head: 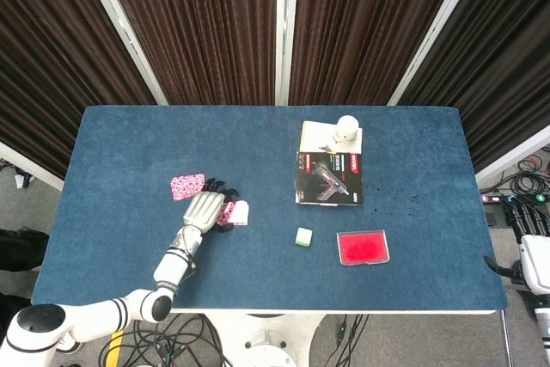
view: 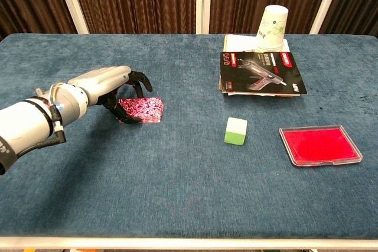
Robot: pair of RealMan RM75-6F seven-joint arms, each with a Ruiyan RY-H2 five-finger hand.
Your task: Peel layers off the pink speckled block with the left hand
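The pink speckled block (view: pixel 142 110) lay on the blue table (view: pixel 177 169) directly under and just ahead of the left hand (view: pixel 109 87), its long axis running sideways across the fingertips. The dark fingers (view: pixel 139 81) curled down over the block's near-left end and touched it, and its right end stuck out free beyond them; in the head view the block (head: pixel 235 212) showed a pale edge at that free end. Whether the fingers pinched a layer or only rested on the top could not be told. Judged from this, the peel would have to draw the top layer toward the fingers' own side, away from the free end. Farther off, beyond the fingers, a separate pink speckled sheet (head: pixel 188 186) lay flat, near but apart. The right hand (head: pixel 531 223) sat well away past the table's edge, its fingers unreadable; the left hand was plainly the nearer.
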